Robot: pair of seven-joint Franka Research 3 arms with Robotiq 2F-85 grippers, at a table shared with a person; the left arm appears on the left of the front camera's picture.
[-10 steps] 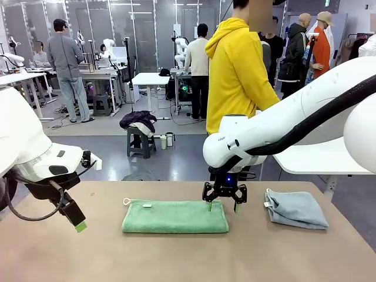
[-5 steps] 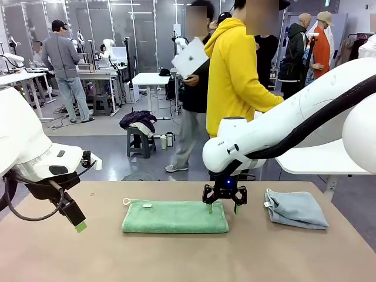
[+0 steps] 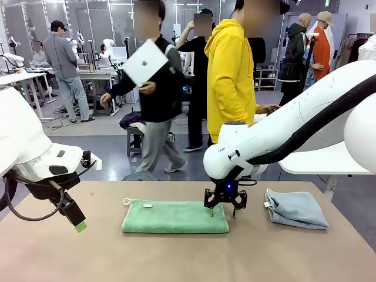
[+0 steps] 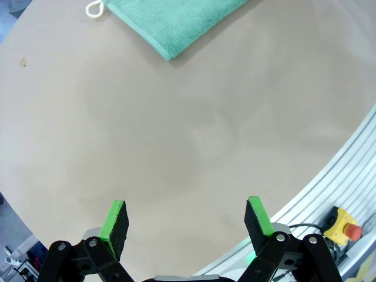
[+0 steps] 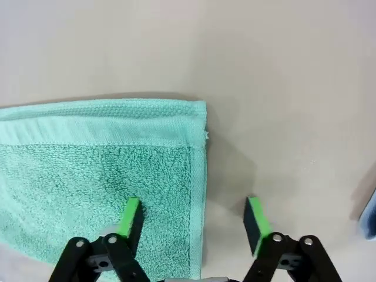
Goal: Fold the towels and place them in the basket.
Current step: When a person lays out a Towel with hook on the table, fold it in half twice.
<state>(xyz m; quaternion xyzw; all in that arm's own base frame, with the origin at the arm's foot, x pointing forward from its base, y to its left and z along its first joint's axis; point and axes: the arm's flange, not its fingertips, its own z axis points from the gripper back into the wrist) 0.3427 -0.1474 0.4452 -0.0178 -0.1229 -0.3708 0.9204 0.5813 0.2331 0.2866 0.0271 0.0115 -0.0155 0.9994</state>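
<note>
A green towel (image 3: 175, 217) lies folded into a long strip in the middle of the table, white loop at its left end. My right gripper (image 3: 224, 211) is down over its right end, open. In the right wrist view one pad (image 5: 130, 216) rests on the green towel (image 5: 100, 170) and the other sits on bare table beyond the hem, right gripper (image 5: 194, 220) astride the edge. A folded grey-blue towel (image 3: 296, 209) lies at the right. My left gripper (image 3: 77, 223) hovers open at the near left, left gripper (image 4: 188, 220) over bare table, towel corner (image 4: 176, 23) ahead. The basket is out of view.
A person in a yellow hoodie (image 3: 235, 70) stands at the far side, and another person carrying a white laptop (image 3: 145, 61) walks past behind. A white table (image 3: 317, 160) stands off the far right corner. The table's rail with a red stop button (image 4: 343, 226) runs beside my left gripper.
My right gripper has sunk a little onto the green towel's right end and its jaws have drawn in slightly. The left arm is still. A person has walked leftward behind.
</note>
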